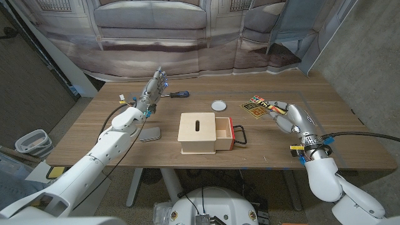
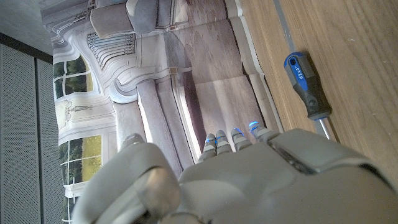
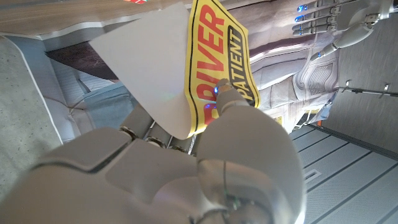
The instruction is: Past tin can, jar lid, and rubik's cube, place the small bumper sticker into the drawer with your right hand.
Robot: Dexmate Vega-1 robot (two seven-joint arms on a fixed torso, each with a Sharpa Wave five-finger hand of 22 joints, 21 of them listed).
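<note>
My right hand (image 1: 286, 116) pinches the small bumper sticker (image 1: 254, 109) well above the table, to the right of the wooden box (image 1: 197, 132). In the right wrist view the sticker (image 3: 211, 68) is yellow with red and black lettering and a white back, and my right hand's fingers (image 3: 227, 99) press on it. The drawer (image 1: 224, 134) stands pulled out to the right, with a red front and a black handle. A round jar lid (image 1: 219, 105) lies behind the box. Something colourful, maybe the rubik's cube (image 1: 257, 98), sits just behind the sticker. My left hand (image 1: 154, 86) stands raised at the far left, fingers apart, holding nothing.
A flat grey tin (image 1: 150, 133) lies left of the box. A blue-handled screwdriver (image 1: 177, 94) lies near my left hand, and the left wrist view shows the screwdriver (image 2: 306, 84) beside my left hand (image 2: 249, 180). A small object (image 1: 120, 97) sits at the far left.
</note>
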